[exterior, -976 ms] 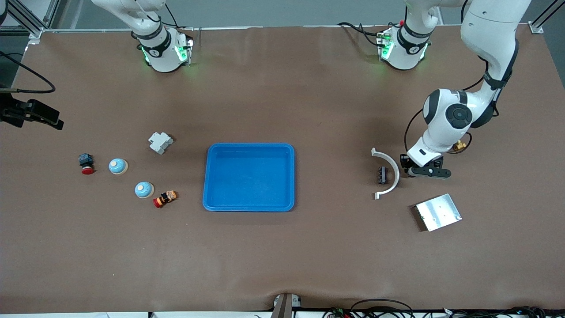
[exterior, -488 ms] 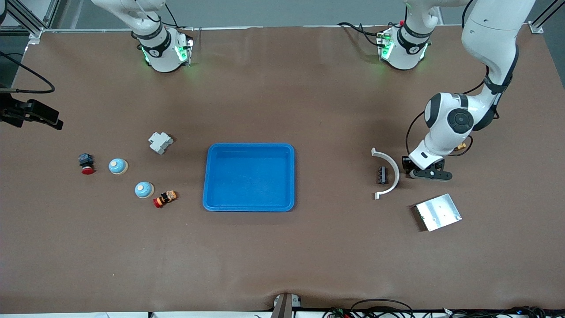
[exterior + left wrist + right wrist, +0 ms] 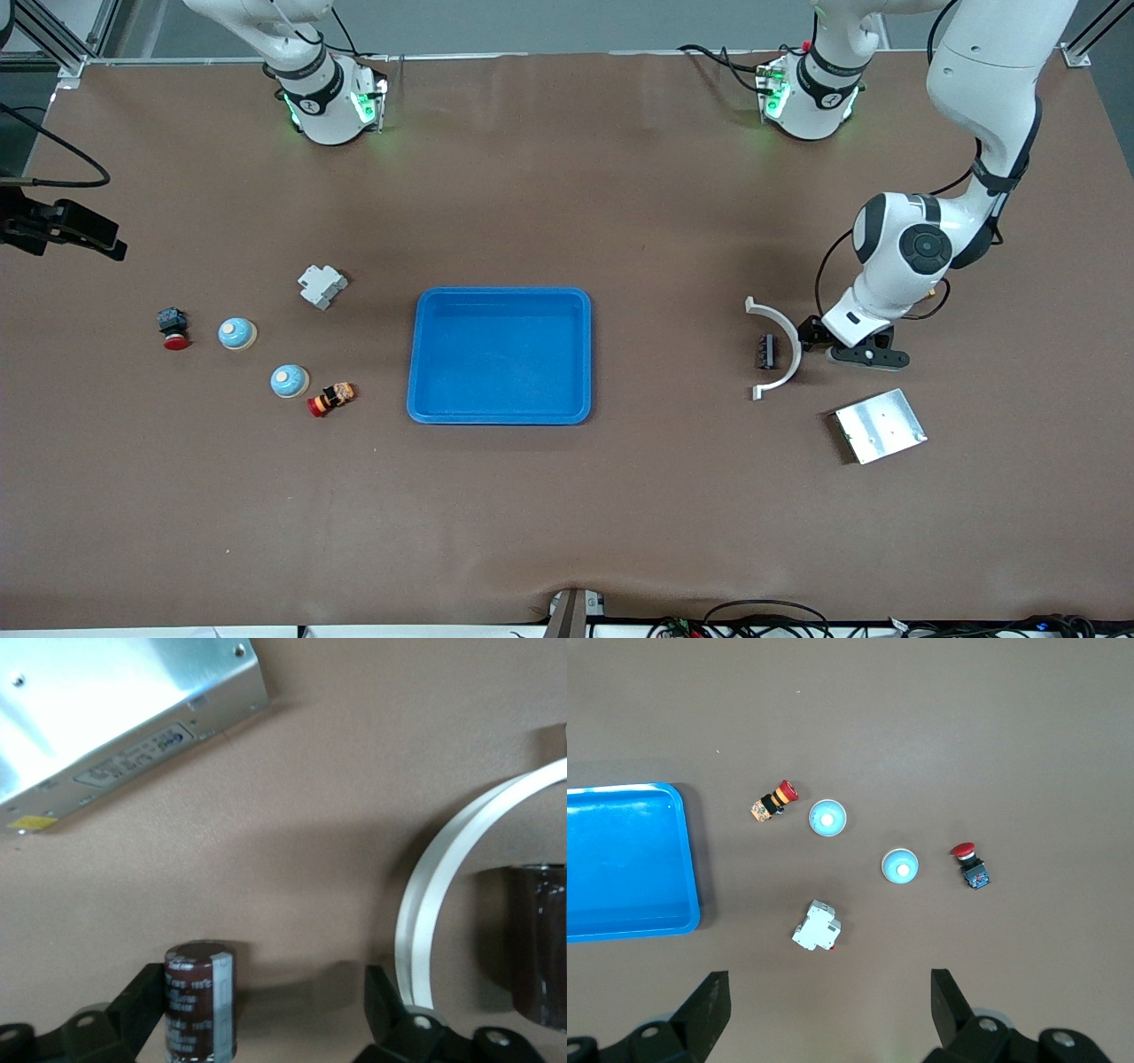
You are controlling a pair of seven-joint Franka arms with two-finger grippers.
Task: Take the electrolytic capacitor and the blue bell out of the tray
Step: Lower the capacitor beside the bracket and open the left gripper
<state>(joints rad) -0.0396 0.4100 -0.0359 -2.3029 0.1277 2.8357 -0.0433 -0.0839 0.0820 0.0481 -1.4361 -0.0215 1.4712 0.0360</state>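
The tray (image 3: 499,355) sits empty mid-desk, so both task items look already out of it. The left gripper (image 3: 266,1010) is low over the desk at the left arm's end, beside the white arc (image 3: 780,347), its jaws spread wide around the capacitor (image 3: 200,1010), which lies on its side by one finger and is no longer clamped. 2 blue bells (image 3: 237,333) lie on the desk toward the right arm's end, well apart from the tray.

The step in hand looks like the release. To do it well, lift the left gripper straight up so the near finger does not nudge the capacitor, and keep clear of the arc and the metal box (image 3: 879,425).

The right gripper (image 3: 828,1014) waits high over the bells, jaws wide and empty.
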